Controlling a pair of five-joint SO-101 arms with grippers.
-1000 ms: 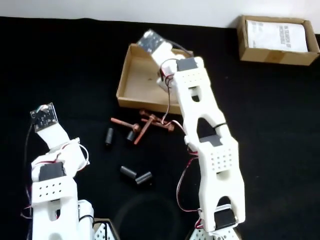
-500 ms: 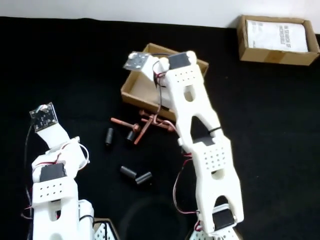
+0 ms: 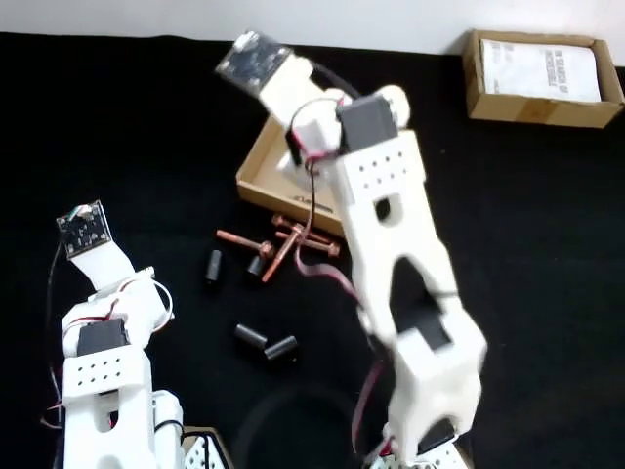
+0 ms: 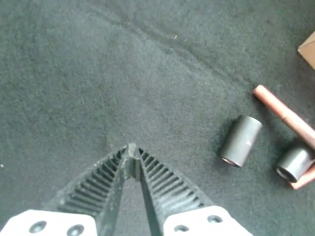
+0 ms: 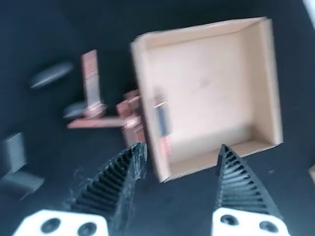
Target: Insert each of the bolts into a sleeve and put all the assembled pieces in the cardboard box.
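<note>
The cardboard box (image 5: 206,88) lies below my right gripper (image 5: 181,152), which hangs open and empty above its near wall. Inside the box, against that wall, lies what looks like a dark sleeve with a copper bolt through it (image 5: 161,123), blurred. In the high view the right arm (image 3: 376,176) covers part of the box (image 3: 262,176). Copper bolts (image 3: 283,246) lie crossed just in front of the box, with black sleeves (image 3: 213,266) (image 3: 266,342) scattered nearer the arms. My left gripper (image 4: 131,151) is shut and empty, low over the cloth, left of a sleeve (image 4: 240,141) and a bolt (image 4: 283,113).
A second cardboard box (image 3: 542,103) holding a printed sheet stands at the back right corner. The table is covered in black cloth (image 3: 117,117); the left arm (image 3: 98,362) stands at the front left.
The right arm has lifted and swung its wrist up and toward the back left, still over the box. The box turned slightly. The left arm has stayed still.
</note>
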